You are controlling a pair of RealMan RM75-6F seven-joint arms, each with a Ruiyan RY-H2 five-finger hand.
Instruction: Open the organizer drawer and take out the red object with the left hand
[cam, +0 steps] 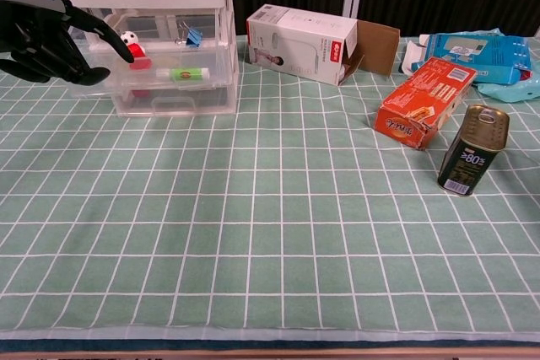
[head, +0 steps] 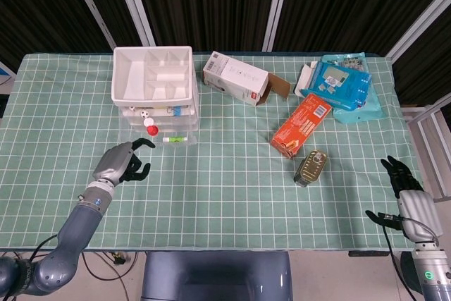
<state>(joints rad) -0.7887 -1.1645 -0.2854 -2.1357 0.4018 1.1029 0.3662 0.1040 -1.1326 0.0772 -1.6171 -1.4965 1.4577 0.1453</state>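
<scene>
The white organizer (head: pixel 153 82) stands at the back left, its clear middle drawer (head: pixel 161 143) pulled out toward me. In the drawer lie a small red object (head: pixel 151 130) with a white ball on it and a white tube (head: pixel 173 139) with a green label. In the chest view the red object (cam: pixel 137 55) sits just behind the drawer's front wall. My left hand (head: pixel 121 162) is in front of the drawer's left corner, fingers curled, one finger hooked over the front edge (cam: pixel 118 44). My right hand (head: pixel 411 202) hangs off the table's right front corner, fingers spread, holding nothing.
A white carton (head: pixel 236 79) with an open flap lies right of the organizer. An orange box (head: pixel 301 125) and a gold can (head: pixel 311 167) sit at centre right, and blue packets (head: pixel 345 86) at the back right. A blue binder clip (cam: pixel 192 37) shows in the pulled-out drawer.
</scene>
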